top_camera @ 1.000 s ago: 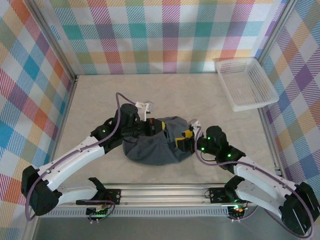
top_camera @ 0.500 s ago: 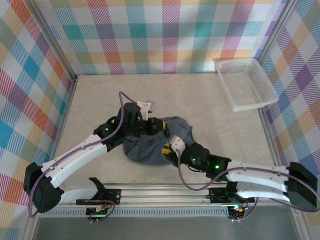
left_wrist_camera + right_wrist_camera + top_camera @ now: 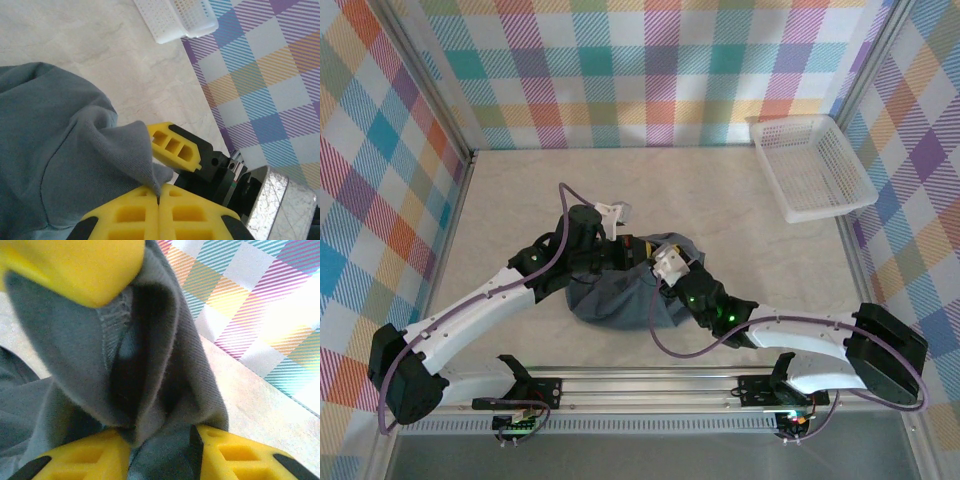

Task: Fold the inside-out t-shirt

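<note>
Shirt status: the inside-out t-shirt (image 3: 620,300) sits bunched in one heap on the bench (image 3: 740,215), mid-width and towards the near edge, between our two arms. It is well apart from the basket (image 3: 815,165) at the far right. Nothing lies flat, so we judge the fold proper not yet begun. This looks like getting two grips to open the heap out

Key relation: both sets of fingers meet at the far, upper side of the heap, just beside each other. The left arm comes in from the left, and the right arm comes from the near right, laid across the cloth. The heap's long axis runs roughly left-right, and most of the cloth lies near of the grip point. Neither arm is nearer; both are on it

- left fingers (image 3: 159,194): fully closed, pinching a thin peak of cloth
- right fingers (image 3: 660,270): partway apart, with a thick fold filling the gap and a stitched edge higher up. We cannot tell whether it is clamped or only lying there

Our read: the right side needs a sure hold on that fold before any pull apart left-right. Otherwise the cloth may slip out and the heap stay bunched
</note>
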You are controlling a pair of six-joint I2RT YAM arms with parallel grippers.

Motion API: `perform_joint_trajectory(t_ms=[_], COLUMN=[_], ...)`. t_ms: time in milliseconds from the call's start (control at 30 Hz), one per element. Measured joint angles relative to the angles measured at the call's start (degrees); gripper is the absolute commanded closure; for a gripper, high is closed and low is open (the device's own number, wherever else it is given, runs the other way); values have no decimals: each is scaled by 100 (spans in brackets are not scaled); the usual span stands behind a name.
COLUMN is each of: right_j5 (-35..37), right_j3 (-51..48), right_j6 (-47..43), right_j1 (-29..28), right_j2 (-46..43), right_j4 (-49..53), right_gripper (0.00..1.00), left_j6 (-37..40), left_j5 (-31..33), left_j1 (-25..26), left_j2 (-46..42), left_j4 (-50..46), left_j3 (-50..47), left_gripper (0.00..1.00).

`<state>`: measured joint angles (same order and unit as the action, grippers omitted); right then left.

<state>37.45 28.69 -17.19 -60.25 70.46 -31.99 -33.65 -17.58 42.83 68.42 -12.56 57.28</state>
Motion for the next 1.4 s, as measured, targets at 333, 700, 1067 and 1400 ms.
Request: perform_joint_trajectory(t_ms=[333,700,1067,1400], right_j5=[-31,-1576,-4999,-6564], right_j3=[369,256,1106,1445], right_j6=[236,944,2612,4157], right_j1=[186,879,1978,3042], right_j2=[542,-935,-1475,-839], right_j4=[68,1537,2872,2732], right_gripper=[67,100,100,100], left_j6=[15,295,1191,1569], left_j5=[-35,-243,-590,-525], left_j1=[-103,-883,-1217,-1226], left_j2=[0,-302,660,-127], left_j4=[-11,-664,-846,-492], left_j3=[0,48,490,-98], left_gripper=[100,100,75,51])
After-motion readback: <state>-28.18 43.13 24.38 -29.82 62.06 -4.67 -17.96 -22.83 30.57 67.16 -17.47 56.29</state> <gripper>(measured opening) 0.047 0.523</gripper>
